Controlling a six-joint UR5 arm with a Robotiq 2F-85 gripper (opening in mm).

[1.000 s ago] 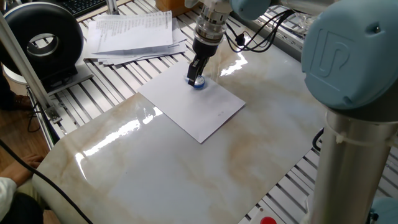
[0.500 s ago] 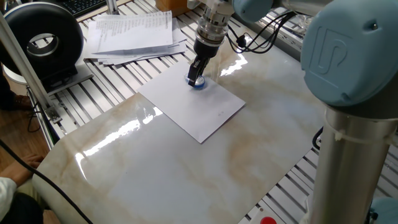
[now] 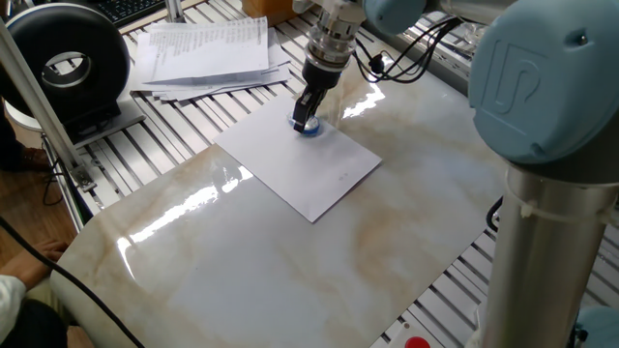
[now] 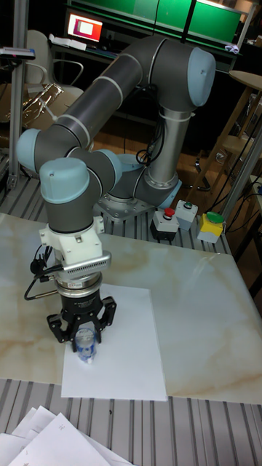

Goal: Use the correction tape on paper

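Nearest, bare marbled counter [image 3: 242,261]. Beyond it, the white paper [image 3: 290,164] lies flat. At its far edge the claw [image 3: 307,123] is clamped on the correction tape [image 3: 309,130], tip down. Ideally press evenly, dragging straight. Printed papers [image 3: 208,53] lie farthest.

A glossy marble-patterned tabletop [image 3: 290,271] fronts dark shelving with lit screens [image 4: 86,28] (red, green).

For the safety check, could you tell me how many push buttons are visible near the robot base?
3: a red button, a green button and a yellow-boxed one, side by side right of the base; others may be hidden.
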